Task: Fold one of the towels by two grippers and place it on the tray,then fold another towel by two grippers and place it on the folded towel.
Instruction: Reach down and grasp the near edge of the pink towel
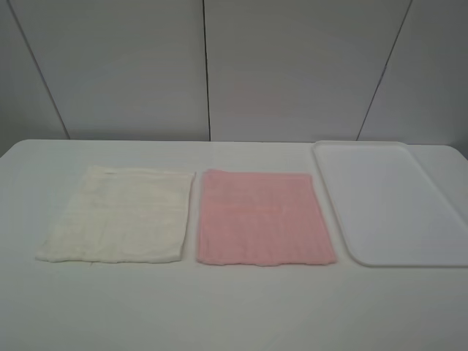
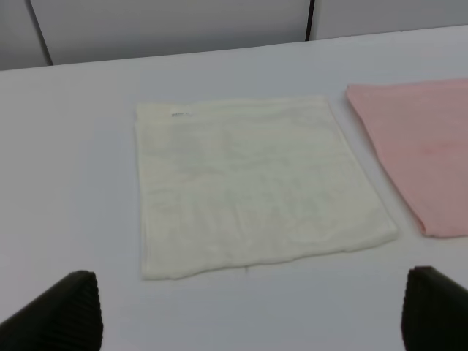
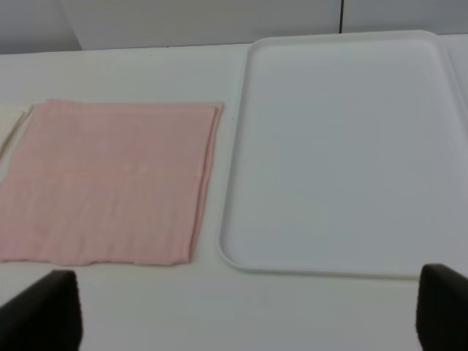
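Note:
The pink towel (image 1: 263,217) lies flat and unfolded in the middle of the table, with the cream-white towel (image 1: 117,214) flat to its left and the white tray (image 1: 391,201) empty to its right. Neither arm shows in the high view. The left gripper (image 2: 248,311) is open, its fingertips (image 2: 62,311) wide apart above the table, short of the cream-white towel (image 2: 256,186); the pink towel's edge (image 2: 420,146) shows beside it. The right gripper (image 3: 248,311) is open too, hanging before the pink towel (image 3: 110,179) and the tray (image 3: 344,146). Nothing is held.
The white table (image 1: 234,307) runs back to a grey panelled wall (image 1: 219,66). A narrow strip of table separates the two towels, and another separates the pink towel from the tray.

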Tool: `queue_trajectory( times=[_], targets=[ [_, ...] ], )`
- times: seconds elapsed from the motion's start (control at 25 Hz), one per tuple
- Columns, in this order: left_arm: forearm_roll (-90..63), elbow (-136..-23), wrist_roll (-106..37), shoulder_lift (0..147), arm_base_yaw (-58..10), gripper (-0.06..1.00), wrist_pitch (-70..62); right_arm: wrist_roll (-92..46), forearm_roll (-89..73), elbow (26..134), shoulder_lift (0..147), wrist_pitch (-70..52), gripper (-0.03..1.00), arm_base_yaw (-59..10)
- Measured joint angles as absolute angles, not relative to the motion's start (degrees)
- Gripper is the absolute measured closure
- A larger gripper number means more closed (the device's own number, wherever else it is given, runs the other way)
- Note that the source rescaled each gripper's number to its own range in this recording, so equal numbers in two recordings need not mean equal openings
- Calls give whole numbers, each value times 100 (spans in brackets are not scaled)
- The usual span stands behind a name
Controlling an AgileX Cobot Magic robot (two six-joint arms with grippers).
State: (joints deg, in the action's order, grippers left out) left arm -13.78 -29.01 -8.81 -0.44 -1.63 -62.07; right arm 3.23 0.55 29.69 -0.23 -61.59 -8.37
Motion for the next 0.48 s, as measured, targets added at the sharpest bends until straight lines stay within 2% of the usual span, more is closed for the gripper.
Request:
queue_trajectory(
  times=[0.48],
  targets=[
    [-1378, -2901, -881, -44, -163, -5, -6207, 323, 55, 2969, -23, -6159, 0, -837]
  ],
)
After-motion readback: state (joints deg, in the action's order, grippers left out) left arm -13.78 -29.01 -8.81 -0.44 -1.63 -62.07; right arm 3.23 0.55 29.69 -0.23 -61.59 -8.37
